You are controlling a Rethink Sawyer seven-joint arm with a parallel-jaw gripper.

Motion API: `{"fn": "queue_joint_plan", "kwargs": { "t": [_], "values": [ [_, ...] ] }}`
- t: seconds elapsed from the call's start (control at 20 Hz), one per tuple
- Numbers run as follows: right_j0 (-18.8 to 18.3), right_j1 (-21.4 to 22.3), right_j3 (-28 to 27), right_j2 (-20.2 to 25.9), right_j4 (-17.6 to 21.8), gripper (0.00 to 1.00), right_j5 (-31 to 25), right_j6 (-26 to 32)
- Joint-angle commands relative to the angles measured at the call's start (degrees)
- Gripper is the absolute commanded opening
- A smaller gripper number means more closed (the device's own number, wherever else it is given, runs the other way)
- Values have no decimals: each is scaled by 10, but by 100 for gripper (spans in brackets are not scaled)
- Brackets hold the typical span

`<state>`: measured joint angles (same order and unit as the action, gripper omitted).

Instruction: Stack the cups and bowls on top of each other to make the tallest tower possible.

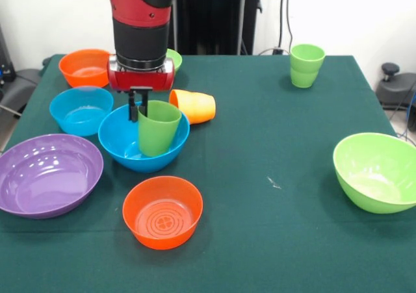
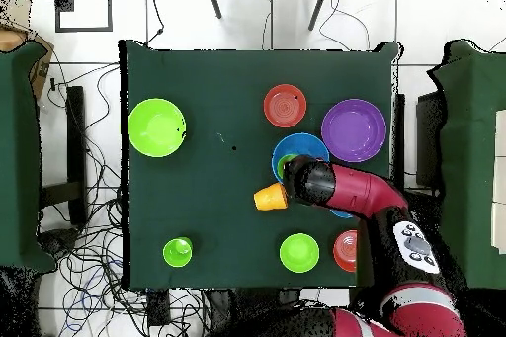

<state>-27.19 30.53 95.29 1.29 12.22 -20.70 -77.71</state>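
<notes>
My gripper [image 1: 138,113] hangs over the blue bowl [image 1: 117,147], its fingers closed on the rim of a green cup [image 1: 159,129]. The cup stands upright, slightly tilted, inside that bowl. An orange cup [image 1: 195,106] lies on its side just behind the bowl. In the overhead view the arm's wrist covers most of the green cup [image 2: 286,165] in the blue bowl [image 2: 299,143], and the orange cup [image 2: 269,197] lies beside it. Another green cup [image 1: 307,65] stands at the far right of the table. No other pieces are stacked.
A light blue bowl [image 1: 81,110] and an orange bowl [image 1: 84,67] sit left of the arm. A purple bowl [image 1: 47,173] and a second orange bowl [image 1: 162,212] lie near the front. A large lime bowl [image 1: 377,171] is at the right, a small lime bowl [image 1: 174,59] behind the arm.
</notes>
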Motion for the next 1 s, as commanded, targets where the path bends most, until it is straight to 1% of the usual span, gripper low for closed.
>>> {"fn": "queue_joint_plan", "kwargs": {
  "t": [0.05, 0.15, 0.55, 1.0],
  "values": [
    [-4, -28, -14, 40, 41, 0, -11, -10],
    [-4, -31, -16, 38, 43, 0, -9, -10],
    [16, -18, -15, 17, 56, 0, -12, -13],
    [24, -10, -5, 15, 62, 0, -10, -21]
  ]
}}
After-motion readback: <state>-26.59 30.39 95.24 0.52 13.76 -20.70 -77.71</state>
